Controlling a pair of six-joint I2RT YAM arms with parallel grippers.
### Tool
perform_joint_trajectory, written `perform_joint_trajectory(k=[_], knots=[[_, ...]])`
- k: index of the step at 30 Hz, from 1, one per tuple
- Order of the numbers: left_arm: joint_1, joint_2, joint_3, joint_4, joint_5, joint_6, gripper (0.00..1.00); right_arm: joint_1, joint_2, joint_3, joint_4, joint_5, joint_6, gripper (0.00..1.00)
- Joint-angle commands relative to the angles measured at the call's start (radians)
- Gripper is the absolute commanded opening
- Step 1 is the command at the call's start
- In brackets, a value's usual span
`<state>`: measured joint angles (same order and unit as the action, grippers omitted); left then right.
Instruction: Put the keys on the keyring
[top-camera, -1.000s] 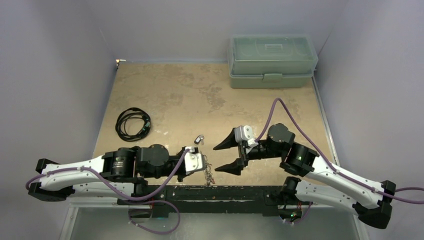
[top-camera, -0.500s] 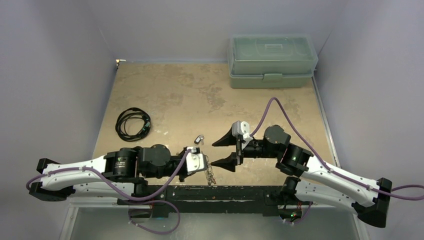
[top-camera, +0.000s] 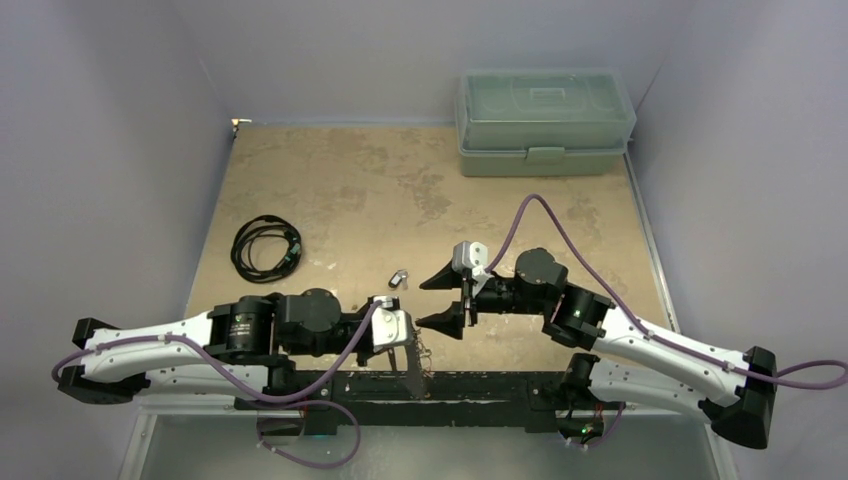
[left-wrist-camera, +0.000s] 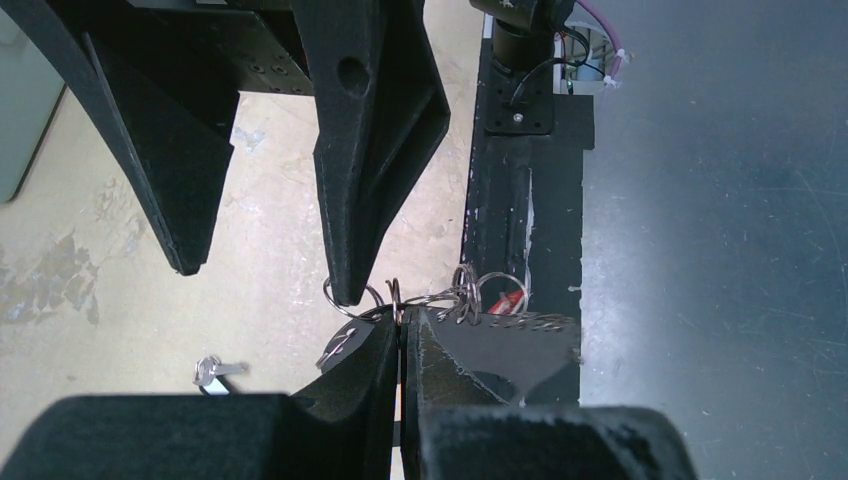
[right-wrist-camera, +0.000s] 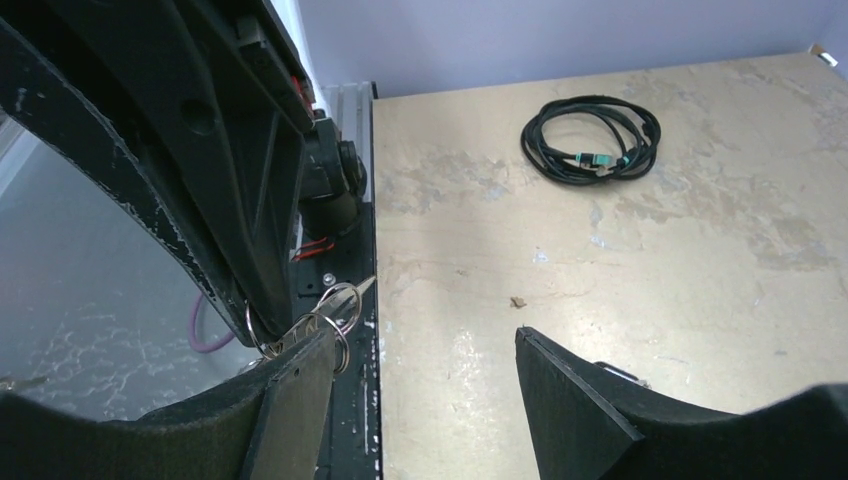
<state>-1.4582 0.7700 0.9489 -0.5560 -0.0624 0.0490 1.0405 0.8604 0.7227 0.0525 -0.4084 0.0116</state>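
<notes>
The left pincer (left-wrist-camera: 402, 325) is clamped on the keyring (left-wrist-camera: 515, 338) at the 6 o'clock edge of the surface (top-camera: 330, 190). The right pincer (top-camera: 425, 302) gapes wide, one tip touching the small rings (left-wrist-camera: 470, 290). We judge threading unfinished: a silvery key (top-camera: 399, 277) lies loose at 12 o'clock from the left pincer.

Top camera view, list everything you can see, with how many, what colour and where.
Table: one, tan and worn, under everything.
Lidded box: one, pale green, far right corner.
Coiled cable: one, black, left side.
Loose key: one, silvery, lying just beyond the left gripper.
Keyring: one, silvery-grey, at the near edge, carrying small rings.
Left gripper: one, black, shut on the keyring.
Right gripper: one, black, open, tips beside the keyring's rings.
</notes>
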Motion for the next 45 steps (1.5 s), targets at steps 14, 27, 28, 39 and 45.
perform_joint_trajectory(k=[14,27,28,39,45], knots=[[0.013,-0.063,-0.013,0.092,0.014,0.026,0.0,0.001,0.026,0.0,0.011,0.091,0.075,0.7],[0.035,-0.067,-0.034,0.097,-0.022,0.028,0.0,0.001,-0.131,-0.014,-0.006,0.178,0.14,0.88],[0.038,-0.067,-0.037,0.097,-0.02,0.028,0.0,0.001,-0.146,0.0,-0.018,0.178,0.139,0.88],[0.079,-0.063,-0.047,0.102,0.019,0.028,0.0,0.001,-0.218,0.078,-0.108,-0.056,0.008,0.71],[0.122,-0.053,-0.053,0.111,0.076,0.025,0.0,0.004,-0.16,0.06,-0.02,-0.163,0.002,0.64]])
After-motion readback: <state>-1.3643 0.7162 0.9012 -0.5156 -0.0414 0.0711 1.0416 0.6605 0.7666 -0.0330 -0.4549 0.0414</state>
